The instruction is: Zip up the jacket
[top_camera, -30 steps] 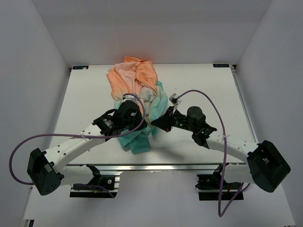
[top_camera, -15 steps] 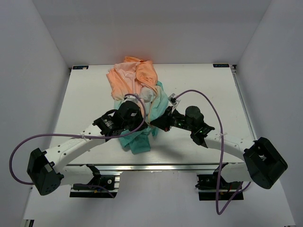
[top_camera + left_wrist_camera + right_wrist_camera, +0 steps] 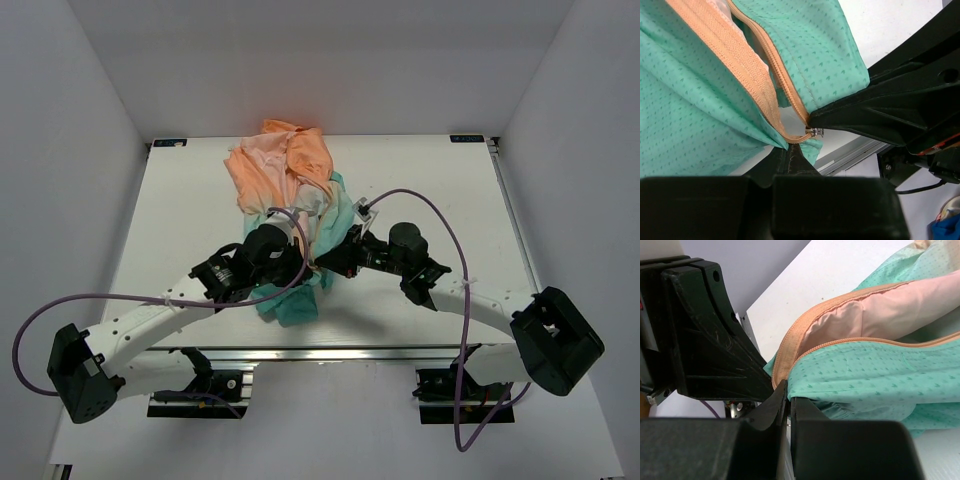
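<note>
Position: jacket (image 3: pixel 290 190) lies crumpled at mid-table (image 3: pixel 180 220), slightly left of centre. The long axis runs from far edge to near edge. The orange hood (image 3: pixel 285 150) points to the far edge and the teal hem (image 3: pixel 290 305) to the near edge, toward the arm bases.

Zipper (image 3: pixel 747 75): undone. The two orange tapes lie apart along their length and meet only at the hem end, where a small metal fitting (image 3: pixel 815 132) sits. It is too small to tell whether this is the slider or the pin.

Left gripper (image 3: pixel 790 150): jaws closed, pinching teal cloth at the foot of the zipper, nearer the table's near edge than the fitting.

Right gripper (image 3: pixel 786 395): jaws closed on the hem edge where the tape ends. In the left wrist view its fingertip touches the fitting.

Step (judgement): engaging the zipper's bottom end, pin into slider. No teeth are joined yet, so the task is at an early stage.

Next move (judgement): the left gripper anchors the hem. The right gripper needs a sure hold on the slider pull, then a straight draw along the tapes toward the table's far edge. Slack cloth may bunch and jam.
</note>
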Motion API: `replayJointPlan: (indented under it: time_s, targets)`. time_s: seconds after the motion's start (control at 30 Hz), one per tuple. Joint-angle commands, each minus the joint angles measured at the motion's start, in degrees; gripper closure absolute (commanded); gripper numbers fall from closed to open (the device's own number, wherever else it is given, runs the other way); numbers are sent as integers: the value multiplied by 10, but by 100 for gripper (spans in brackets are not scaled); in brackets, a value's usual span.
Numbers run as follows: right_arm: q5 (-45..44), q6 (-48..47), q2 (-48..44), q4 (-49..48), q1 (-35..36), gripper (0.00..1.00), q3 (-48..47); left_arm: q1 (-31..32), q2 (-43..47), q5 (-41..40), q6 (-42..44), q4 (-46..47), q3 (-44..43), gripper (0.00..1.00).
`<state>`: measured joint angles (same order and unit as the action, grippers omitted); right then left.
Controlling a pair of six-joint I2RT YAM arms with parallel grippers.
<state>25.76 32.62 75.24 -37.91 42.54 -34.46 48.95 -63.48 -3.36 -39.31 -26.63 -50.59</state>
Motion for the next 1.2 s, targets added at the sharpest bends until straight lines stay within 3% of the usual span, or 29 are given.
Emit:
replayJointPlan:
  time_s: [0.0, 0.17, 0.5, 0.63, 0.73, 0.83, 1.0, 1.17]
  targets:
    - [19, 13, 1, -35, 3, 100, -23, 7, 20, 7, 5, 9, 3, 100]
    - [11, 27, -15, -7, 5, 100, -4, 7, 26, -25, -30, -20, 0, 72]
    - [-9, 110, 17, -62, 61, 100, 45, 7, 77, -21, -96, -42, 58, 67]
    - [-22, 128, 27, -65, 63, 100, 46, 7, 121, -33, -132, -67, 81, 55]
    - [-33, 140, 37, -67, 65, 100, 47, 7, 157, -34, -153, -76, 106, 34]
    - [-30, 163, 48, -101, 65, 100, 55, 7, 183, -24, -174, -84, 130, 21]
    - [-25, 200, 64, -150, 66, 100, 68, 7, 210, 4, -192, -49, 179, 17]
    - [-20, 223, 67, -171, 66, 100, 72, 7, 235, 33, -184, 97, 250, 17]
